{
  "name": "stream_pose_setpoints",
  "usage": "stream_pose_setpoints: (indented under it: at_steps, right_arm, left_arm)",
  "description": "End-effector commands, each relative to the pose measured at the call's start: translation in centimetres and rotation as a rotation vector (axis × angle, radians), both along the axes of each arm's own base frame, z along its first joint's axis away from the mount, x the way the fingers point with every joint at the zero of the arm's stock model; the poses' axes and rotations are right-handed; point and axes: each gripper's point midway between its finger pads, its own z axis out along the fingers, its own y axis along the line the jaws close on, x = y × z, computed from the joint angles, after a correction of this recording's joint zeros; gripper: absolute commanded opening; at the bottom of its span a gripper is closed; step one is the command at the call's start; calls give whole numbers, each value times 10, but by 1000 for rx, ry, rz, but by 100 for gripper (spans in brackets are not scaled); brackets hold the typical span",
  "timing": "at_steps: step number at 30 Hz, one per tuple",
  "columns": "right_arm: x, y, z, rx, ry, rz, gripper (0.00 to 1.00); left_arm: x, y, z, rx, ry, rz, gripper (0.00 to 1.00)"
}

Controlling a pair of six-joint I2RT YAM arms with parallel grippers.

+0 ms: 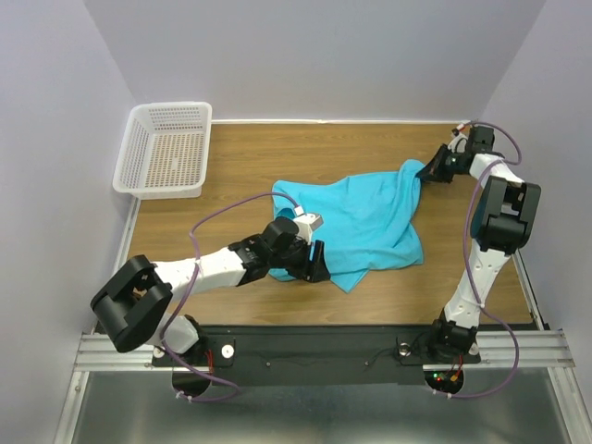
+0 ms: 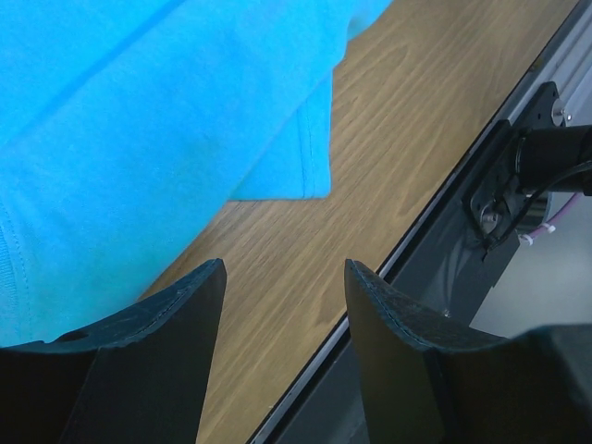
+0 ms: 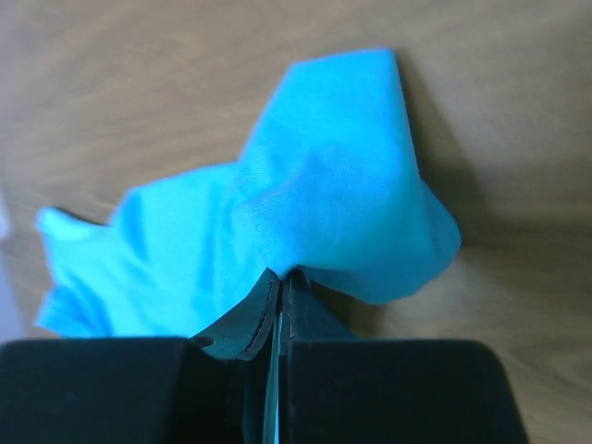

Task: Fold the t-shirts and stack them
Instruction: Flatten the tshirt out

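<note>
1. Turquoise cloth is clamped in your right gripper [image 3: 277, 289]. The jaws are shut tight on a bunched fold of the shirt [image 1: 365, 217], and fabric puffs out just past the fingertips in the right wrist view.
2. That grip sits at the far right of the table [image 1: 250, 157], where the pinched bit looks raised into a peak. How high off the wood, can't tell.
3. From the right gripper the shirt runs toward the near left, so its long axis is a diagonal across the table. It's crumpled, not flat and not folded.
4. Your left gripper [image 2: 285, 277] is at the other end of that diagonal, on the near-left edge of the shirt. Its jaws stand apart with only bare wood between them.
5. In the left wrist view the cloth lies ahead and to the left of those jaws, and a stitched edge ends just beyond the left finger. Whether that finger touches cloth, can't tell.
6. Judgement: one end is held and the other is loose. Your left arm is clearly the nearer one for the loose end. It needs to shift toward the cloth side before closing, or it bites air.
7. White mesh basket [image 1: 166, 148] sits at the far left corner, well apart from the shirt and both arms.
</note>
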Motion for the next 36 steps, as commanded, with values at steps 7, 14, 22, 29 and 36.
stream_pose_setpoints:
  at_steps: [7,14,22,29,36]
  right_arm:
    - [64,95,73,284,-223,166,6]
    - [11,219,34,-109,-236,618,9]
    - [-36,217,21,-394,-241,736,62]
    - [-34,118,71,-479,-272,484,67]
    - [-65,61,36,-475,-150,407,67]
  left_arm:
    - [22,-21,23,-49,-109,2,65]
    - [58,-28,56,-51,-222,101,65]
    - [63,-3,72,-69,-275,197,65]
    - [63,32,49,-45,-222,311,66]
    - [67,52,40,-60,-172,383,66]
